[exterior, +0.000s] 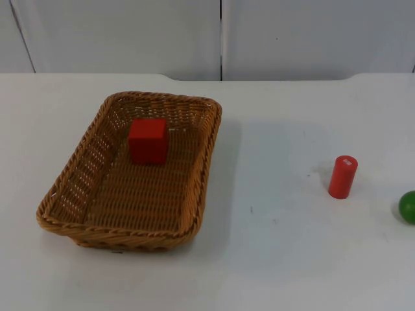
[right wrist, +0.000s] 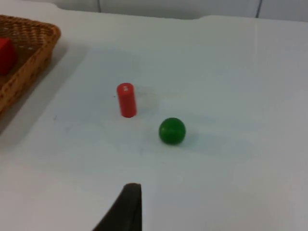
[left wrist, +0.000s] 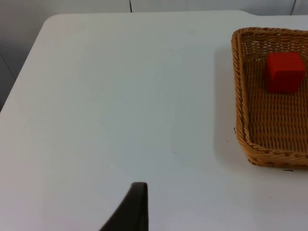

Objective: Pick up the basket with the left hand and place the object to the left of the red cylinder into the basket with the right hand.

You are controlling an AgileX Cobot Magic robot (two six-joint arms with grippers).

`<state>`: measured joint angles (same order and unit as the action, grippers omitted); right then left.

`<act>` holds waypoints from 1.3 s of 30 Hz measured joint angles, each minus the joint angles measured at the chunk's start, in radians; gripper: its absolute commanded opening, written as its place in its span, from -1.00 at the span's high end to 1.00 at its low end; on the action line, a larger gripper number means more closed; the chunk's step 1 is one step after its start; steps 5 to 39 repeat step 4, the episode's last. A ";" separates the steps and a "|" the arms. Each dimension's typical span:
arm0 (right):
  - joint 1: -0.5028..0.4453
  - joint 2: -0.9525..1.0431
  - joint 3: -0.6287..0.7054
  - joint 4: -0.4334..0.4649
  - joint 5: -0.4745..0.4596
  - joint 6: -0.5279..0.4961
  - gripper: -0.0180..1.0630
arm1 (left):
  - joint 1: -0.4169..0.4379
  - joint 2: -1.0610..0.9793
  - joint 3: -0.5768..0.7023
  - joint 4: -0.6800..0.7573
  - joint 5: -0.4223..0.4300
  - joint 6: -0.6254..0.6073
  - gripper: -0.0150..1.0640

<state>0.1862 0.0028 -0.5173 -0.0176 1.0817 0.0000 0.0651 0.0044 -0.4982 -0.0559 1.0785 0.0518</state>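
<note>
Two grippers held nothing; whether their fingers were apart or together could not be determined. The left gripper (left wrist: 137, 207) hung over bare table (exterior: 279, 259) left of the wicker basket (exterior: 65, 223). The right gripper (right wrist: 127, 207) hung near the green ball (right wrist: 172, 130) and red cylinder (exterior: 342, 176). A red cube (exterior: 148, 140) sat inside the basket, toward its far end.

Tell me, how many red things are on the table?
2. A red cube sits inside the wicker basket, toward its far end. A red cylinder stands upright on the white table, with a green ball to its right.
</note>
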 measured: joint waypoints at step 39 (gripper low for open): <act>-0.050 0.000 0.000 0.000 0.000 0.000 -0.98 | 0.000 0.000 0.000 0.000 0.000 0.000 -0.98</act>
